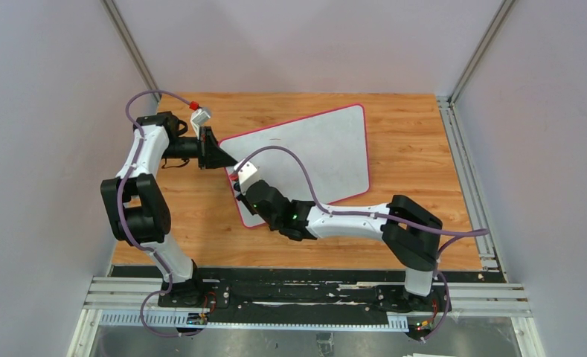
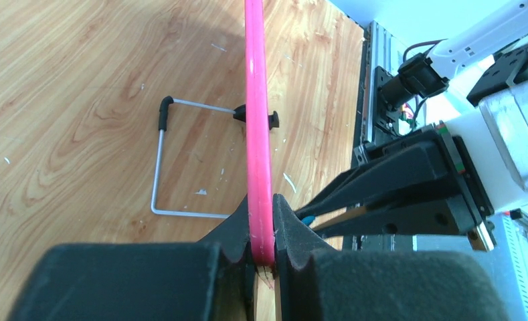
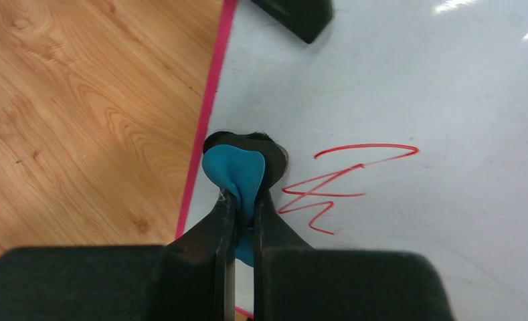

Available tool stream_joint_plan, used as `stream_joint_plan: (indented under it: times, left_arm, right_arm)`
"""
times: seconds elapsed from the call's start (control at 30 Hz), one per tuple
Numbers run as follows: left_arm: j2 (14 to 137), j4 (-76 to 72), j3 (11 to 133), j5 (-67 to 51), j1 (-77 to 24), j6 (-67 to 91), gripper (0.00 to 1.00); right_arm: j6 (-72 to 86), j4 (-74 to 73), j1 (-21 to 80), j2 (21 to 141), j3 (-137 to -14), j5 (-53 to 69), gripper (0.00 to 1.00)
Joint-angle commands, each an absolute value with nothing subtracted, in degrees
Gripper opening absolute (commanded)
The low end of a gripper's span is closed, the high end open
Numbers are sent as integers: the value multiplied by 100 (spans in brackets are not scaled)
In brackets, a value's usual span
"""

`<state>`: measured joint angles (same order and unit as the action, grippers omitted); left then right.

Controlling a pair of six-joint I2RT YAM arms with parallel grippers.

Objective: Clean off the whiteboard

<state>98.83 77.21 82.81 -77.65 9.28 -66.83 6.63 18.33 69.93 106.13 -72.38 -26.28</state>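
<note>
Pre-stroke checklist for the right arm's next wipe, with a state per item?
1. Left gripper clamped on the rim: ok.
2. Right gripper shut on the eraser: ok.
3. Eraser down on the board: looks in contact, but pressure cannot tell.
4. Red marks cleared: not ok. They sit just right of the eraser.
5. The two grippers apart: ok. The left finger shows at the top of the right wrist view, away from the eraser.
6. Board flat on the table: not ok. The wire stand is folded out beside the rim.
</note>
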Motion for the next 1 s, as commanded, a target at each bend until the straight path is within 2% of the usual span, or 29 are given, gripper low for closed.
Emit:
stream_joint_plan:
  times: [0.0, 0.3, 0.47, 0.97]
  left_arm:
    - [9716, 7373, 8196, -7295, 846, -7277, 0]
    - [9686, 7369, 8167, -7260, 845, -7295, 0]
    - [9708, 7367, 8173, -7264, 844, -7295, 0]
    - [9743, 7371, 8166, -7286, 846, -7304, 0]
  right_arm:
    - [567, 1873, 6503, 10205, -6949, -2823, 1]
    - [466, 1898, 5545, 9339, -6264, -2875, 1]
    - [424, 1870, 5430, 9204, -6287, -2759, 1]
    - [442, 1822, 6754, 10477, -7422, -2432, 1]
